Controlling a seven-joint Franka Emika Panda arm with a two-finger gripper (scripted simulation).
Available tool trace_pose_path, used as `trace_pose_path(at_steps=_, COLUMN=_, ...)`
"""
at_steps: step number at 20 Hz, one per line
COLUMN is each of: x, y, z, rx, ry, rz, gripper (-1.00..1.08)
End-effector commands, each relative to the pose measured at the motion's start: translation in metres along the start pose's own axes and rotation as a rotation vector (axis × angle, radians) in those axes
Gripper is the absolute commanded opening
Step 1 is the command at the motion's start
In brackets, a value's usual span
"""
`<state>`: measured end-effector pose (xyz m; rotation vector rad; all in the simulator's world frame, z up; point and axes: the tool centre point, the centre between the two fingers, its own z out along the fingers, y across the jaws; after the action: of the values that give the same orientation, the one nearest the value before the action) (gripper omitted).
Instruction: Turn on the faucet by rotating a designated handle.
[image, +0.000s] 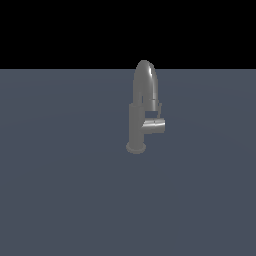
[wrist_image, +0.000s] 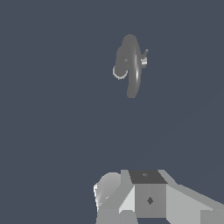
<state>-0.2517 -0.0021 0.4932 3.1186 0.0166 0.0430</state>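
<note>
arm: none of it shows in my exterior view | wrist view: only the pale grey blocky gripper body shows at the frame edge, with a dark top plate | fingers: out of frame, I can't tell whether they're spread or closed | contact: touching nothing

Only in the wrist view does the robot show: the gripper, a blocky pale-grey body. It has faceted light panels, a darker top face and a small dark diamond mark.
</note>
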Motion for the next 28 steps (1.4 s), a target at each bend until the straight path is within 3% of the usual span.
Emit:
trace_pose_path(at_steps=1, x=0.000, y=0.000, z=0.000, rx=0.000, ry=0.000, rz=0.000, gripper=-1.00)
trace_pose_path(at_steps=14, x=0.022, y=0.001, z=0.002, rx=0.047, ry=-0.055, rz=0.049, gripper=-1.00)
trace_pose_path(at_steps=28, x=0.092, y=0.011, z=0.017, rx=0.196, ry=-0.231, rz=0.203, gripper=-1.00)
